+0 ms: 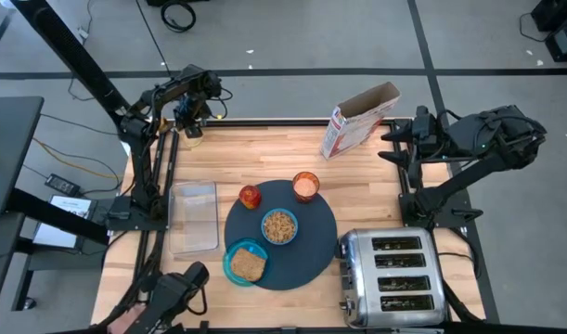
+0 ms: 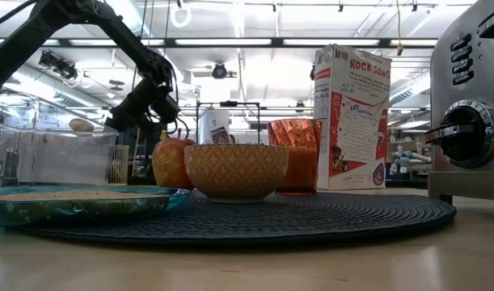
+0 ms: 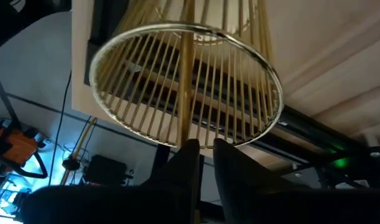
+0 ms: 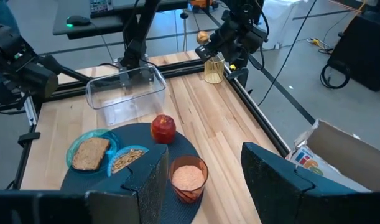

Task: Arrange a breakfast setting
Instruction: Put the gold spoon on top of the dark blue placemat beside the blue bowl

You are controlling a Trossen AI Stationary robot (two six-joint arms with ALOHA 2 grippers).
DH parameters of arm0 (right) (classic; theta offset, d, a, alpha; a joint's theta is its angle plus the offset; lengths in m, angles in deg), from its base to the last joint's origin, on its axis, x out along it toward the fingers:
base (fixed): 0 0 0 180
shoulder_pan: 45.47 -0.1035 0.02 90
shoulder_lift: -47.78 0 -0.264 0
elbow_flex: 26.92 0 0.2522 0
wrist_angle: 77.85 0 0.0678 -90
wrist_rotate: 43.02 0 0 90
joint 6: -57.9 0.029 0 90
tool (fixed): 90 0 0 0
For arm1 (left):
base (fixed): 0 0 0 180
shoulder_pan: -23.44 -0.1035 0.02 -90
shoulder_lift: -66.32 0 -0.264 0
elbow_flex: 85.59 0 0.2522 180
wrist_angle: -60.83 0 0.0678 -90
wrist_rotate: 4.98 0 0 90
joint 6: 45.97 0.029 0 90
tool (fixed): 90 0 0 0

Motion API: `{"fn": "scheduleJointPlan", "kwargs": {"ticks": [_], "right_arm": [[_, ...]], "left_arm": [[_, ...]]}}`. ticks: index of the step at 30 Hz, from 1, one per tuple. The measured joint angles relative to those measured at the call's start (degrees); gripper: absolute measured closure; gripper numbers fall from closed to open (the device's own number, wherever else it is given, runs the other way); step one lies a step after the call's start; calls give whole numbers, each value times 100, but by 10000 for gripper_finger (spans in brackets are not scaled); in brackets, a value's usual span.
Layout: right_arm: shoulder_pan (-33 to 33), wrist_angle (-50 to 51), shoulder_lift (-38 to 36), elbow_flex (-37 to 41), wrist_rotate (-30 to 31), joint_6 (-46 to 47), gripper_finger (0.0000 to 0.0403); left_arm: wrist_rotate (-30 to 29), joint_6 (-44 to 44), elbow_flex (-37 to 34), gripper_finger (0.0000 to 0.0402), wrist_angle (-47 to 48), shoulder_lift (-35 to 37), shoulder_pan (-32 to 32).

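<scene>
Far-left corner of the tabletop (image 1: 264,153) first: left end effector (image 3: 205,155) poised right over a gold wire holder (image 3: 183,87), fingers (image 3: 183,162) drawn nearly together and, by the look of it, just beside the stem of the slim gold spoon (image 3: 186,74). Leans in the holder, long axis tilted, thin and shiny, running up from the ring past the left finger. Probably wants a clean pull straight up before any swing toward the setting. Clearly the left arm's job, sitting on top of it, with the right well apart across the tabletop.

Moving right: clear rectangular tray (image 1: 194,218) lying just beside the large dark-grey round mat (image 1: 311,250). Teal plate (image 1: 233,269) overlapping the mat's near-left edge, toast slice (image 1: 249,266) lying flat on it. Red-orange apple (image 1: 251,196) at the mat's far-left rim, small blue bowl (image 1: 279,226) in the middle with cereal inside, orange translucent cup (image 1: 305,186) at the far edge.

Further right: open cereal box (image 1: 357,121) on the far side, chrome four-slot toaster (image 1: 394,274) touching the mat's near-right edge. Right end effector (image 1: 387,147) waiting beside the box, jaws released and holding nothing.
</scene>
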Motion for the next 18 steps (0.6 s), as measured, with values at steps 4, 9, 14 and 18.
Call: {"fn": "scheduleJointPlan", "kwargs": {"ticks": [4,9,14,18], "right_arm": [[136,-1,-34,0,-18,-1,193],[309,0,-60,0,-137,-39,193],[422,-1,-60,0,-212,-45,193],[424,0,-60,0,-241,-90,193]], "left_arm": [[0,-25,274,346,1,0,0],[805,-224,847,316,-10,103,58],[1315,-1120,808,260,-12,101,106],[1381,-1603,591,230,-122,98,49]]}}
